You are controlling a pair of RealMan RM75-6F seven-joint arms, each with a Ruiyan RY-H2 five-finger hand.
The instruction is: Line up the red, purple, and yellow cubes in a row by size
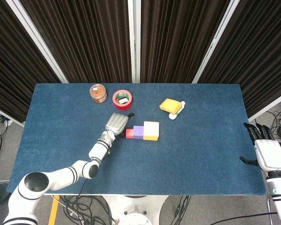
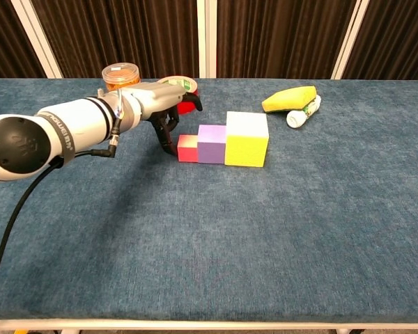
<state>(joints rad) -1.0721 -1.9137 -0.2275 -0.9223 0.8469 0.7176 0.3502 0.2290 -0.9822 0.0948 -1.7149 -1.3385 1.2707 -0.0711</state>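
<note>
Three cubes stand touching in a row mid-table: a small red cube [image 1: 129,133] [image 2: 188,148], a medium purple cube [image 1: 138,131] [image 2: 211,143] and a large yellow cube [image 1: 151,130] [image 2: 246,139], left to right. My left hand [image 1: 117,123] [image 2: 160,106] hovers just left of the red cube, holding nothing. Its fingers [image 2: 168,136] point down, close beside the cube's left face, and the thumb sticks out. My right hand [image 1: 268,152] hangs off the table's right edge with fingers apart and empty, far from the cubes.
Behind the left hand stand an orange-lidded jar [image 1: 98,93] [image 2: 120,74] and a red tape roll [image 1: 122,98] [image 2: 187,87]. A yellow sponge-like object [image 1: 170,105] [image 2: 290,99] and a small white bottle [image 1: 177,111] [image 2: 303,113] lie at the back right of the blue table [image 1: 201,154].
</note>
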